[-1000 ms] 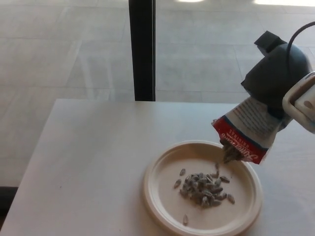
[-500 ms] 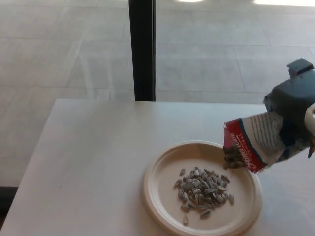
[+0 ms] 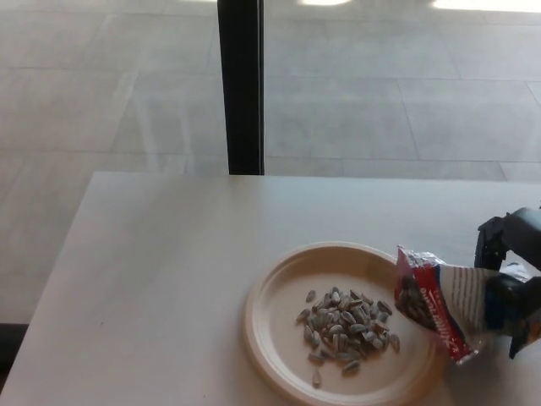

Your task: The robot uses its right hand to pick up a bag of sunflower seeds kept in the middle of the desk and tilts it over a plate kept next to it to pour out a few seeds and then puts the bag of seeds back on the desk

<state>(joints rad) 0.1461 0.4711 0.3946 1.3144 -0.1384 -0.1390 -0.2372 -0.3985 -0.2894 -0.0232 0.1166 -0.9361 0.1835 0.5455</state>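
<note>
The right hand (image 3: 510, 275) is wrapped tight around the seed bag (image 3: 439, 306), right beside the plate (image 3: 279, 338) with a seed pile (image 3: 347, 330) on the desk (image 3: 152, 279)

A red-and-white bag of sunflower seeds (image 3: 439, 306) lies tilted at the right rim of a cream plate (image 3: 279, 338) — open mouth facing a pile of seeds (image 3: 345, 330).

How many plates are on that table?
1. The plate sits on the table toward its right side, holding a pile of seeds, with the seed bag at its right rim.
</note>
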